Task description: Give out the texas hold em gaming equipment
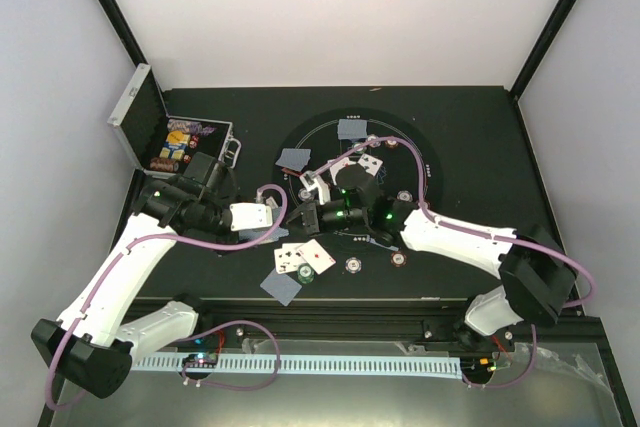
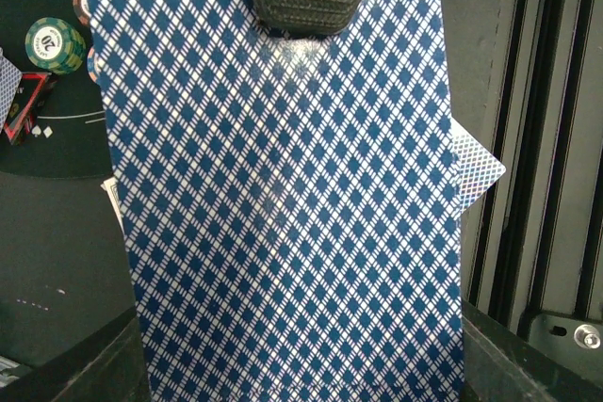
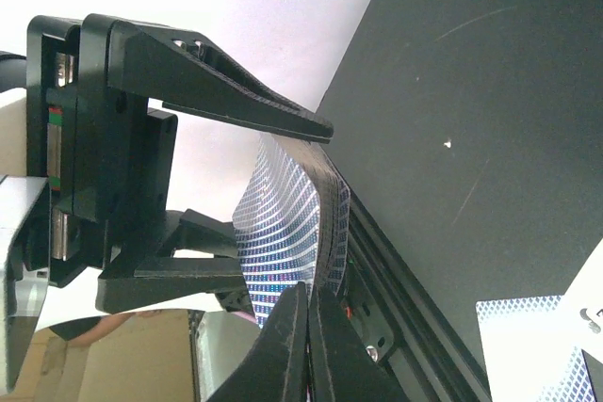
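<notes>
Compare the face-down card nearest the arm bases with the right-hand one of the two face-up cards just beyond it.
Side up: the face-down card shows its grey-blue back; the face-up card shows a white face with a red mark.
Place: the face-down card lies nearer the left arm's base and further left than the face-up card.
Both lie flat and look alike in size.
</notes>
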